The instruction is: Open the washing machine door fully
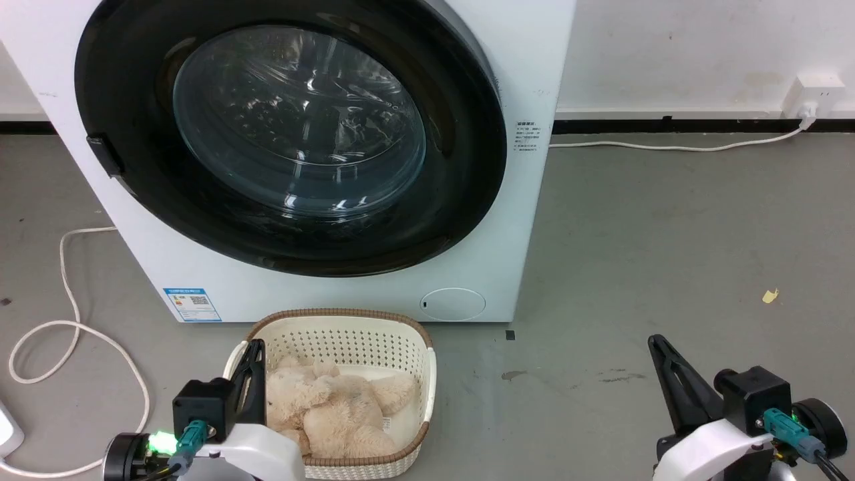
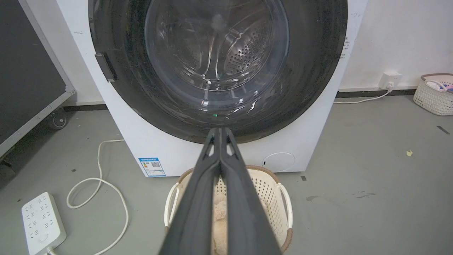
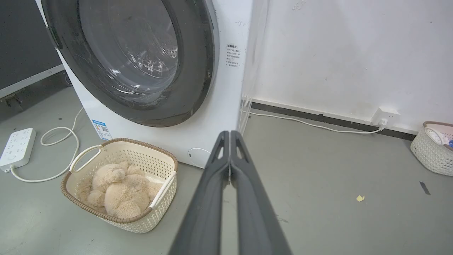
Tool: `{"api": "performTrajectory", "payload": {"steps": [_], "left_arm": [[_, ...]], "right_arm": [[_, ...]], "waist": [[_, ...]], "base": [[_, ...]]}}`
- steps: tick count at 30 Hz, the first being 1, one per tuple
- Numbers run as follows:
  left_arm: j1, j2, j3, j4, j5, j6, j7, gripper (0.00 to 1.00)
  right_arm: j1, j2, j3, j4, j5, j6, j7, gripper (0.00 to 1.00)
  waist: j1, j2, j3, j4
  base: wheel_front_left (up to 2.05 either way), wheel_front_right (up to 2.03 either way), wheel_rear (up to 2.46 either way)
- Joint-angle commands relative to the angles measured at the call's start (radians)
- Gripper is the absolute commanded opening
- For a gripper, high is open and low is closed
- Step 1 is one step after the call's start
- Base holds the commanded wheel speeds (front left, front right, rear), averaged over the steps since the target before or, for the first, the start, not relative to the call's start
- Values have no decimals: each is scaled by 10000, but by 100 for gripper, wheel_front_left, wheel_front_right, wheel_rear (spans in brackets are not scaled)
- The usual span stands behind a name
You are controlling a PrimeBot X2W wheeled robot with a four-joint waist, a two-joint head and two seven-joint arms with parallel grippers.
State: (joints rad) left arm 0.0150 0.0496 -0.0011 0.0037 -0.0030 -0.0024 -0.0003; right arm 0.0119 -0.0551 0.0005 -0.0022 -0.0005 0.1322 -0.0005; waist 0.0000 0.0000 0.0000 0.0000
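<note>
While the washing machine door lies closed against the front of the washing machine, both arms wait on the near side of the machine, low and apart from it. A small dark handle tab sits on the door's left rim at about mid-height; the hinge, judged from this, lies on the opposite, right rim, so the door should swing out towards the machine's right side.

The left gripper points up at the machine's lower front, fingers pressed together with nothing between them. It is the nearer to the tab, which lies up and to its left. The right gripper, likewise closed and empty, stands off the machine's right front corner, well apart from the door and on the side the door would sweep into.

A cream woven basket rests on the floor just before the machine, below the door's lower rim, holding a beige plush toy. It lies between the left gripper and the machine; whether the swinging door would clear its rim cannot be told.

To the machine's left, a white cable loops across the floor to a power strip. To its right, a second basket stands by the wall.
</note>
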Motion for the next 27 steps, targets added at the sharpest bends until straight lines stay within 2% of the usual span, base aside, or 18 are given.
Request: {"api": "performTrajectory", "payload": {"steps": [1,19,20,27], "left_arm": [[-150,6,11,-37,30,24,3,0],[-150,6,11,-37,30,24,3,0],[2,0,0,0,-2,-2,0,100],[3,0,-31,0,-17,-3,-64,100]], "right_arm": [[-119,49,-5,22,5,-15,5,0],[-119,49,-5,22,5,-15,5,0],[2,-2,2,-2,0,2,0,100],[9,-1,10,14,39,1,-64,100]], "waist": [[0,0,0,0],[0,0,0,0],[0,0,0,0],[0,0,4,0]], "base": [[0,0,0],[0,0,0],[0,0,0],[0,0,0]]}}
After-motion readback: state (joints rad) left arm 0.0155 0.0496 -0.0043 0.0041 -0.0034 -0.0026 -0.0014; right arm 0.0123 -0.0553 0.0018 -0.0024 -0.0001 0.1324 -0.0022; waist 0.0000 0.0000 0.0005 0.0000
